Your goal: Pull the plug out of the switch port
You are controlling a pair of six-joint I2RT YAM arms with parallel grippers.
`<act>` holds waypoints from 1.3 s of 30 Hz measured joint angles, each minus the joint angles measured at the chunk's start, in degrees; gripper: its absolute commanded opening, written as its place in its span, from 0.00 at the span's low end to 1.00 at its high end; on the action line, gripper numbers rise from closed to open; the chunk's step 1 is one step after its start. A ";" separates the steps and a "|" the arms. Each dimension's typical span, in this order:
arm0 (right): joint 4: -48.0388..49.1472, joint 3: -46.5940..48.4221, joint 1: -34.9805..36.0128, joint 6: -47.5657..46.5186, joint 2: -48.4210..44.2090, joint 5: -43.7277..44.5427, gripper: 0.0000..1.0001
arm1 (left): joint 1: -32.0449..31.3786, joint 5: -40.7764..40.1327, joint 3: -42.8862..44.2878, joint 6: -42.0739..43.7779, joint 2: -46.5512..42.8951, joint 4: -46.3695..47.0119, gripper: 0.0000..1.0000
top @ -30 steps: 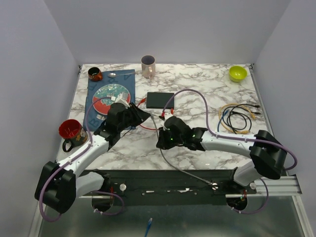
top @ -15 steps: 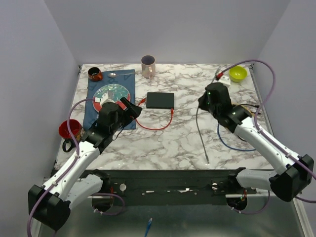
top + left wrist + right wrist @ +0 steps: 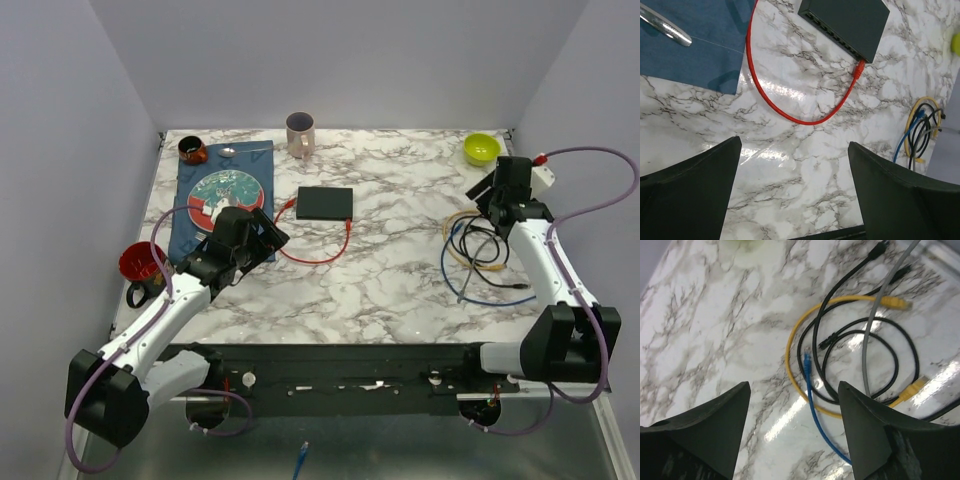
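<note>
The flat black switch lies at the table's middle back. A red cable loops in front of it, and its red plug sits against the end of the socket edge, seemingly in a port. My left gripper hovers open and empty over bare marble, left of and nearer than the switch. My right gripper is open and empty at the far right, above a pile of loose cables. A grey cable lies in that pile.
Blue, yellow and black cables are coiled at the right. A green bowl stands back right and a pink mug back centre. A blue mat with a plate, a dark cup and a red mug are on the left.
My right arm carried the grey cable from the table's middle to the far-right pile and opened, letting it go. My left gripper opened wide and drew back slightly from the switch.
</note>
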 measured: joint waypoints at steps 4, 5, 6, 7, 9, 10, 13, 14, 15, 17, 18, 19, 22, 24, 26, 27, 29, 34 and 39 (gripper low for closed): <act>2.29 -1.03 4.98 -0.72 1.07 -4.76 0.74 | 0.11 2.32 -0.35 0.24 0.26 2.27 0.99; 3.15 -0.57 6.84 -1.29 1.95 -6.27 0.72 | 0.09 2.91 -0.37 0.31 0.50 3.08 0.98; 4.20 0.17 8.87 -1.92 3.13 -8.13 0.65 | 0.11 3.91 -0.46 0.35 1.09 4.46 0.97; 5.29 1.11 10.84 -2.54 4.74 -10.05 0.61 | 0.11 4.98 -0.74 0.33 1.64 6.27 0.96; 8.70 3.43 14.21 -3.43 8.70 -15.45 0.49 | 0.11 7.21 -1.79 0.07 2.84 10.32 0.91; 10.19 4.46 15.58 -3.80 10.84 -18.08 0.43 | 0.11 8.46 -2.60 -0.31 3.76 13.18 0.89; 13.51 8.35 18.29 -4.31 17.62 -24.24 0.28 | 0.11 11.32 -4.02 -1.75 7.63 19.82 0.78; 14.05 10.10 18.80 -4.35 20.35 -26.21 0.26 | 0.11 11.98 -4.07 -2.14 9.09 21.53 0.71; 14.60 12.13 19.28 -4.35 23.08 -28.15 0.22 | 0.09 12.94 -4.07 -2.54 11.26 23.96 0.66; 15.15 16.44 20.02 -4.39 28.55 -31.67 0.22 | 0.09 14.60 -3.91 -3.58 15.28 28.52 0.58; 15.43 18.53 20.48 -4.44 30.93 -33.18 0.21 | 0.09 15.39 -3.76 -4.00 17.51 30.53 0.58; 15.72 20.50 20.94 -4.44 33.35 -34.56 0.21 | 0.04 16.24 -3.41 -4.59 20.09 32.87 0.57; 15.28 26.32 21.97 -4.59 39.04 -37.68 0.22 | -0.44 17.86 -0.74 -5.88 27.93 37.18 0.57; 14.75 30.53 22.75 -4.92 42.34 -39.26 0.23 | -1.05 18.60 2.08 -6.16 32.50 38.97 0.57; 13.90 35.65 23.28 -5.09 45.68 -40.48 0.24 | -1.44 19.06 4.35 -6.23 35.23 40.24 0.58; 13.57 37.94 23.45 -5.07 47.12 -40.92 0.24 | -1.55 19.26 5.57 -6.29 36.39 40.76 0.58; 12.83 42.51 23.82 -5.03 50.03 -41.79 0.24 | -1.66 19.47 7.08 -6.29 37.86 41.31 0.58; 10.78 52.83 24.04 -4.26 57.02 -43.04 0.24 | -1.07 20.55 11.23 -6.29 42.71 40.85 0.58; 9.29 58.86 24.04 -3.02 62.79 -44.00 0.24 | -0.50 21.79 15.04 -5.66 48.35 39.41 0.61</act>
